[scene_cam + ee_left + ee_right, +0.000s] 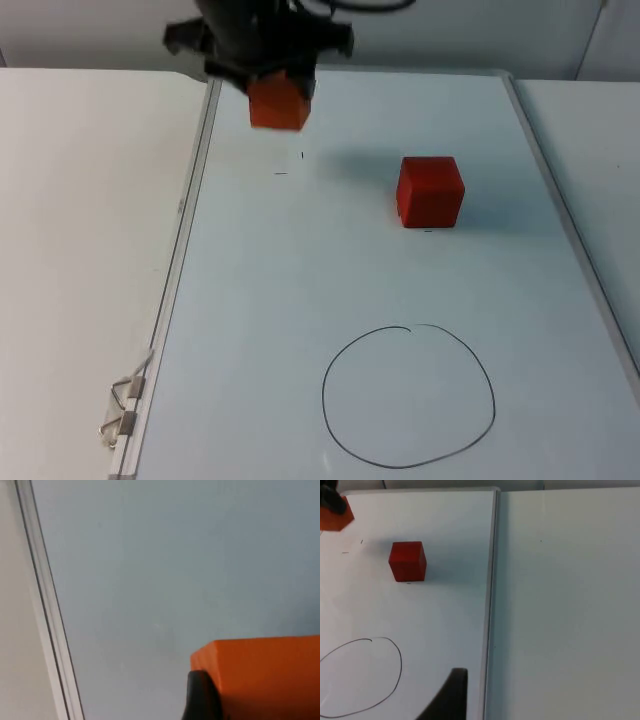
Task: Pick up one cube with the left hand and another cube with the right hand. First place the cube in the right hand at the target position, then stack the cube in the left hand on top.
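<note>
My left gripper [276, 88] hangs above the far left part of the whiteboard, shut on an orange cube [276, 104] that is lifted off the surface. In the left wrist view the orange cube [265, 672] sits against a black fingertip [200, 696]. A darker red cube [430, 190] rests on the board, to the right of and nearer than the held one. A hand-drawn black circle [408, 395] marks the board's near middle, with nothing inside it. My right gripper [448, 696] waits over the board's right edge, looking at the red cube [407, 561] and the circle [360, 677].
The whiteboard's metal frame [190, 210] runs down the left side and another edge [570, 220] down the right. Two binder clips [122, 410] clamp the near left corner. Small pen marks [290, 165] lie under the held cube. White table [80, 250] lies beyond the frame.
</note>
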Action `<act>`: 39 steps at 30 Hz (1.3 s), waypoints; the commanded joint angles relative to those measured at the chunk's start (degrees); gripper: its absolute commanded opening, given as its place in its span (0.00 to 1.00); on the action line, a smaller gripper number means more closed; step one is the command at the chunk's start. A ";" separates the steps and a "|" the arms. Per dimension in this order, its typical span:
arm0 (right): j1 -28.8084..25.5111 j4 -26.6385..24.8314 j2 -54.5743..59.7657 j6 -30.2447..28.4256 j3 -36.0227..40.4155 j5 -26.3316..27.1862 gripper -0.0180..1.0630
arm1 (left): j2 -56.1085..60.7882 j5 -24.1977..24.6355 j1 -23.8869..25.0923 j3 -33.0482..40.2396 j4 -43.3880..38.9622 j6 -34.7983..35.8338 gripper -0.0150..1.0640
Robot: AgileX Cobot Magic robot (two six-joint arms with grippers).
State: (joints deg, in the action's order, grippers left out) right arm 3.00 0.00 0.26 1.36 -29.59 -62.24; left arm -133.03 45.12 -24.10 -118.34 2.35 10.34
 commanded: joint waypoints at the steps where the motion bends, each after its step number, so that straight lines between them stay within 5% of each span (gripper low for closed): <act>1: 0.18 0.00 -0.26 0.10 0.41 0.45 0.98 | 3.96 2.90 -0.32 -2.57 0.80 -1.06 0.23; 15: 0.18 0.00 -0.26 0.10 0.41 0.45 0.98 | 31.63 8.21 -0.32 0.00 -0.78 -6.89 0.23; 21: 0.18 0.00 -0.26 0.10 0.41 0.45 0.98 | 46.77 0.02 -0.32 18.99 -0.67 -6.89 0.23; 24: 0.18 0.00 -0.26 0.01 0.41 0.45 0.98 | 58.25 -7.54 -0.32 37.93 -0.54 -6.89 0.23; 26: 0.18 0.00 -0.26 0.01 0.41 0.45 0.98 | 59.98 -8.56 -0.32 40.76 -0.36 -6.89 0.23; 28: 0.18 0.00 -0.26 0.01 0.41 0.45 0.98 | 67.44 -11.84 -0.32 52.87 0.40 -6.75 0.23; 33: 0.18 0.00 -0.26 0.01 0.41 0.45 0.98 | 80.19 -12.66 -0.32 69.83 0.28 -5.19 0.23; 39: 0.18 0.00 -0.26 0.01 0.41 0.45 0.98 | 90.95 -12.29 -0.32 80.12 -0.34 -2.80 0.23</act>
State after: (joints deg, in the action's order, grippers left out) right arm 3.00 0.00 0.26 1.46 -29.59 -62.24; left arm -45.44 34.35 -24.10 -40.62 2.06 6.22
